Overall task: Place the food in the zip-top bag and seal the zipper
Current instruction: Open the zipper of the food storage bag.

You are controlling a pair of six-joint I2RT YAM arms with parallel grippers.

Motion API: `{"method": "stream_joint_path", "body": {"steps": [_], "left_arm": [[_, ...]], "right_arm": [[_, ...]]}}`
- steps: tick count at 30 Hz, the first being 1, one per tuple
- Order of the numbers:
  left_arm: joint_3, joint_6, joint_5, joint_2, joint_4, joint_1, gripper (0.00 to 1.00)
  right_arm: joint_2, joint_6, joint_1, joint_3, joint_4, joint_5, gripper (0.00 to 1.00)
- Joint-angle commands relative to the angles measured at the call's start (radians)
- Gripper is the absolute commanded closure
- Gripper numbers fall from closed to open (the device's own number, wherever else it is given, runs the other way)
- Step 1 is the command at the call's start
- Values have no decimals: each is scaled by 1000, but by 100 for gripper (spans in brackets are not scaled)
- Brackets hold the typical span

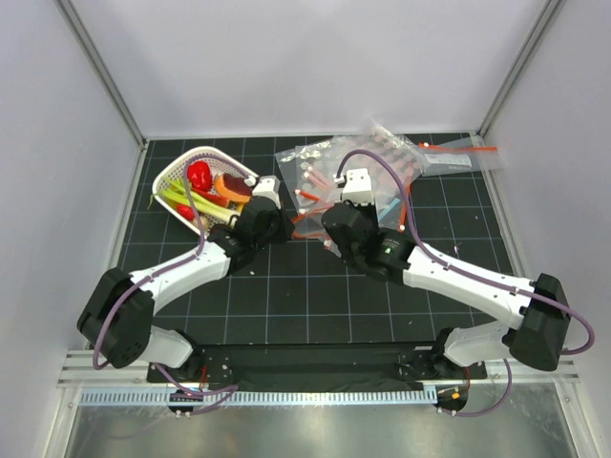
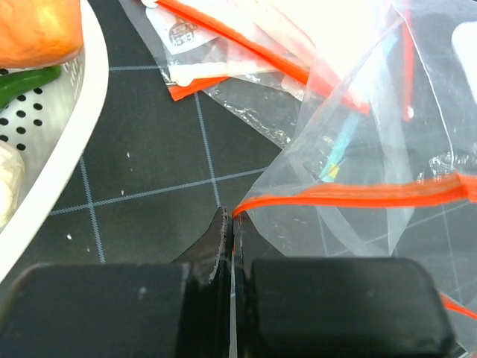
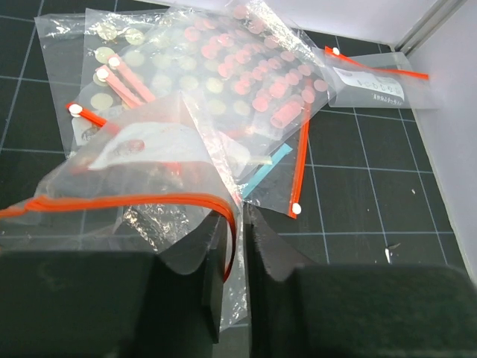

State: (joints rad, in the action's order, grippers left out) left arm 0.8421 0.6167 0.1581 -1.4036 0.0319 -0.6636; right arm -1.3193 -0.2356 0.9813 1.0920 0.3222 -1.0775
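Note:
The zip-top bag (image 1: 307, 227) hangs stretched between my two grippers, just right of the basket. My left gripper (image 2: 233, 218) is shut on one end of its orange-red zipper (image 2: 350, 195). My right gripper (image 3: 243, 215) is slightly open around the other end, where the zipper (image 3: 127, 201) curls down between the jaws. The bag (image 3: 134, 160) looks empty of food. The food lies in the white slotted basket (image 1: 172, 176): a red fruit (image 1: 200, 174), an orange-red wedge (image 1: 234, 186) and a green stalk (image 1: 177, 197). The left wrist view shows the wedge (image 2: 37, 30) and the stalk (image 2: 26, 83).
A pile of other clear bags (image 1: 372, 157) with orange strips lies behind the right gripper, also seen in the right wrist view (image 3: 223, 67). One flat bag (image 1: 458, 157) lies at the far right. The basket rim (image 2: 82, 134) is close left of the left gripper. Enclosure walls stand on three sides.

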Motion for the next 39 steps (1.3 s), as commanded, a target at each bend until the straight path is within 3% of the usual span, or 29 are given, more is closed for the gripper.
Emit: {"method": "stream_joint_path", "body": {"steps": [1, 5, 10, 13, 15, 16, 18, 19, 21, 23, 24, 33, 39], "left_arm": [[22, -9, 8, -14, -9, 7, 100], [12, -5, 4, -3, -1, 5, 100], [17, -2, -3, -12, 0, 7, 100], [20, -2, -9, -15, -1, 5, 100], [20, -2, -12, -11, 0, 7, 100], [20, -5, -14, -8, -1, 7, 99], [23, -17, -18, 17, -4, 6, 90], [29, -34, -17, 31, -12, 4, 74], [26, -44, 7, 73, -29, 1, 59], [2, -49, 75, 174, -79, 1, 36], [2, -49, 75, 175, -79, 1, 31], [-43, -26, 242, 357, -151, 16, 3], [-52, 86, 233, 339, -204, 175, 0]], "right_arm": [[-4, 12, -4, 32, -15, -12, 77], [-79, -2, -4, 57, -5, -2, 69], [-139, -33, -6, 81, 21, -2, 71], [-150, -44, -6, 88, 26, 13, 77], [-141, -50, -6, 92, 37, 30, 88], [-135, -51, -6, 92, 40, 36, 98], [-124, -51, -7, 86, 38, 48, 99], [-114, -50, -6, 83, 35, 50, 99], [-112, -42, -7, 78, 32, 47, 99], [-115, -42, -6, 81, 34, 36, 99], [-115, -44, -6, 82, 35, 36, 99], [-118, -51, -6, 83, 35, 42, 99], [-115, -53, -7, 85, 37, 48, 99]]}}
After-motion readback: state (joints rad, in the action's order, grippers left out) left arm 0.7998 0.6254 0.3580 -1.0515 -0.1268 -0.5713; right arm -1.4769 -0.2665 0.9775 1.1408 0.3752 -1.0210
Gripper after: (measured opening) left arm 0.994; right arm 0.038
